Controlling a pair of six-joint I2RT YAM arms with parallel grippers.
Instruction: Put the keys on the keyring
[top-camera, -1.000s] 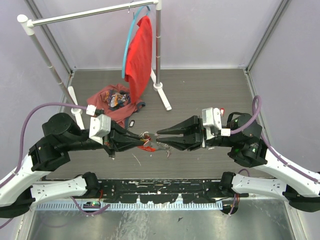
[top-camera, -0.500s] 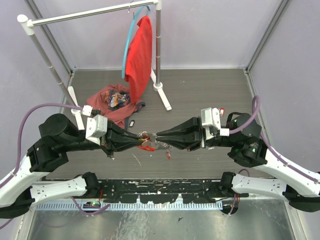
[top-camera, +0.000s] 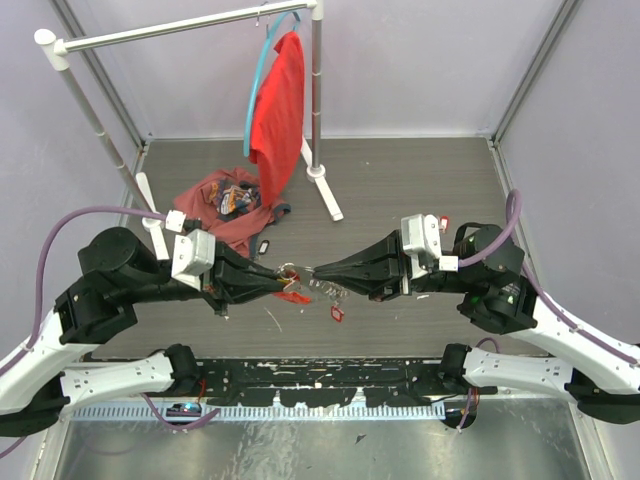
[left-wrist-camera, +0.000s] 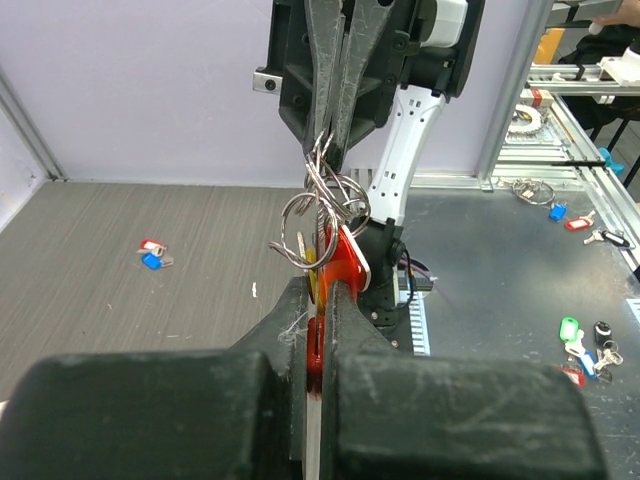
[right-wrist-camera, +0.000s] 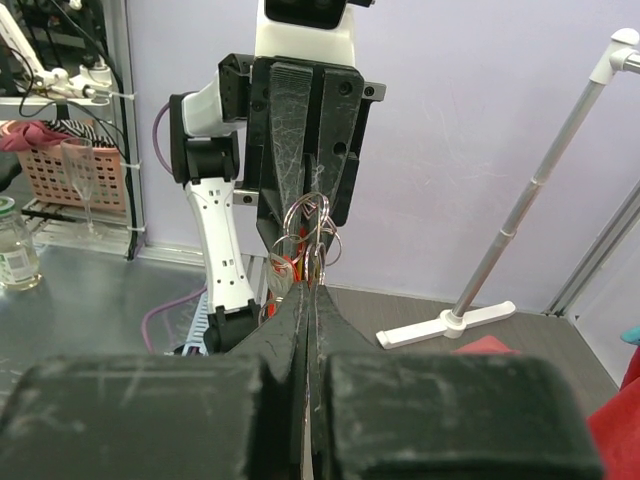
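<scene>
My left gripper (top-camera: 282, 281) is shut on the keyring's red strap tag (left-wrist-camera: 344, 256), which is pinched between its fingers. The keyring's metal rings (left-wrist-camera: 318, 203) stand above the tag. My right gripper (top-camera: 318, 272) meets the left tip to tip and is shut on one of those rings (right-wrist-camera: 312, 228). A silver key (right-wrist-camera: 280, 276) hangs in the bunch. A red-tagged key (top-camera: 337, 313) shows just below the grippers; I cannot tell whether it hangs or lies on the table. Two small keys with red and blue tags (left-wrist-camera: 152, 254) lie on the table, near the right arm (top-camera: 443, 222).
A white clothes rack (top-camera: 318, 100) with a red shirt (top-camera: 280, 105) stands at the back. A red garment heap (top-camera: 222, 200) and a black fob (top-camera: 265, 245) lie behind the left arm. The rack's foot (right-wrist-camera: 460, 320) shows in the right wrist view.
The right gripper closed. The red-tagged key dropped lower below the grippers and shows more clearly.
</scene>
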